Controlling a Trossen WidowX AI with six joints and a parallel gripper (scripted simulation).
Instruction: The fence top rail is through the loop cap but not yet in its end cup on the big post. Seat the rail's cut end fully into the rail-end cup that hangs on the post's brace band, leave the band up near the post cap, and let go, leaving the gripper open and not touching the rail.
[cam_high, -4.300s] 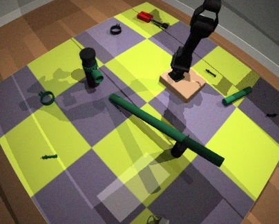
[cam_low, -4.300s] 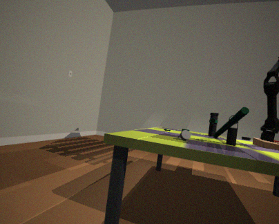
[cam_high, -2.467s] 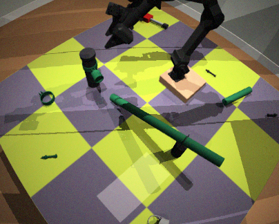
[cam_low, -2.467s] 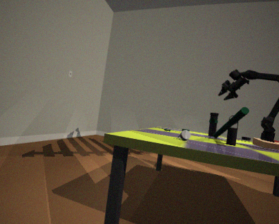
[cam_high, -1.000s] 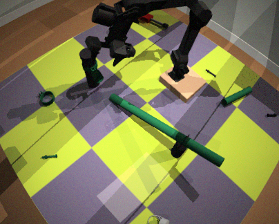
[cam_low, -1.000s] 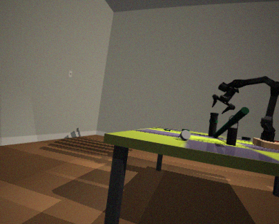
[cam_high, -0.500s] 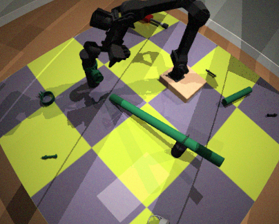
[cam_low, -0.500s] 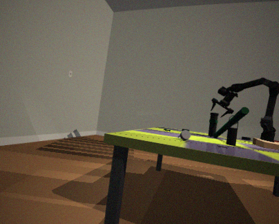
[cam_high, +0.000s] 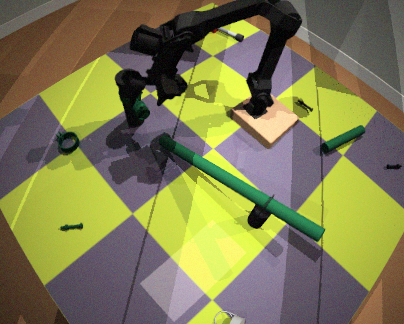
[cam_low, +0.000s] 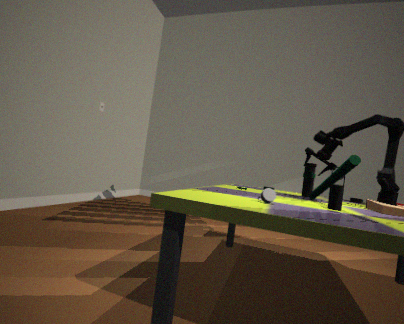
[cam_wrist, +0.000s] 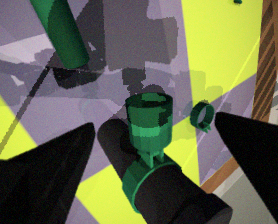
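Rail (cam_high: 240, 186): green, frame centre, slanting to lower right, through loop cap (cam_high: 260, 214); cut end (cam_high: 167, 142) well apart from rail-end cup (cam_wrist: 148, 121). Cup on brace band (cam_wrist: 150, 176), big post (cam_high: 129, 97), upper left. Gripper (cam_high: 167, 90): above post, fully open, empty. Spare band (cam_high: 67, 142): left.

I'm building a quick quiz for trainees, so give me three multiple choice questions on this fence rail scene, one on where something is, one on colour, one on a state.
1. Where is the gripper?
A. Beside the big post
B. At the rail's far end
C. Over the wooden block

2. What colour is the rail-end cup?
A. Green
B. Red
C. White

3. How is the rail end?
A. Seated in the cup
B. Outside the cup
C. Held in the gripper

Answers: 1 A, the top view shows the gripper next to the post. 2 A, the wrist view shows it green. 3 B, the cup's mouth is empty, with the rail end apart from it.
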